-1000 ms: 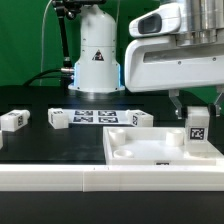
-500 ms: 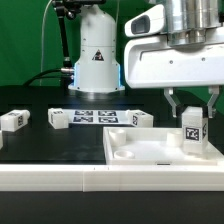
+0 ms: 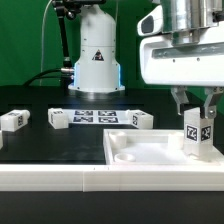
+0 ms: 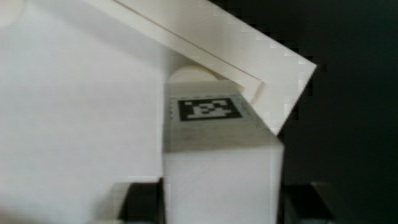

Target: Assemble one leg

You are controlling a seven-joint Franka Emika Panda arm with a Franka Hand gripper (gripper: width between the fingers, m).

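The leg [image 3: 198,136], a small white post with a black-and-white tag, stands upright at the corner of the white panel [image 3: 150,150] on the exterior view's right. My gripper [image 3: 197,108] comes down from above and is shut on the leg's upper part, one finger on each side. In the wrist view the leg [image 4: 222,160] runs up between the dark fingers [image 4: 146,200], its tag facing the camera and its far end at the panel's corner recess [image 4: 210,75]. The leg's foot shows above the panel's rim.
Three more white tagged posts lie on the black table: one at the far left [image 3: 12,120] and two [image 3: 58,119] [image 3: 139,119] beside the marker board [image 3: 97,117]. The arm's white base [image 3: 97,50] stands behind it.
The hand has turned a lot. Its fingers still sit close against the leg. The leg stays at the panel's corner.
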